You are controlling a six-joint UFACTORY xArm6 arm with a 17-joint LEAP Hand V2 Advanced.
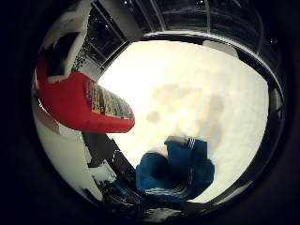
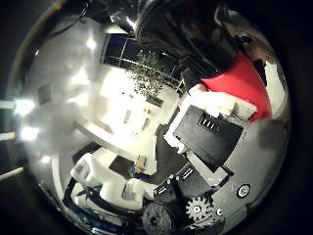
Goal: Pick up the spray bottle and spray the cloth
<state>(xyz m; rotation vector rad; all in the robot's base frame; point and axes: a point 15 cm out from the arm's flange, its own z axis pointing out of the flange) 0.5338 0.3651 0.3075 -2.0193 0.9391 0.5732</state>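
Red spray bottle (image 1: pixel 79 105) with printed label, hand (image 2: pixel 210 129) curled round it

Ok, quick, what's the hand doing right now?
Right hand: shut on the red spray bottle, lifted above the table with the blue cloth.

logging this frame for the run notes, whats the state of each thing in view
spray bottle: red, lifted off the table, close to the palm, with a finger of the hand on it
cloth: blue, crumpled in a heap, lying on the table, apart from the bottle
table: pale top, bearing the cloth
hand: white and black parts against the bottle; how far the fingers curl cannot be told
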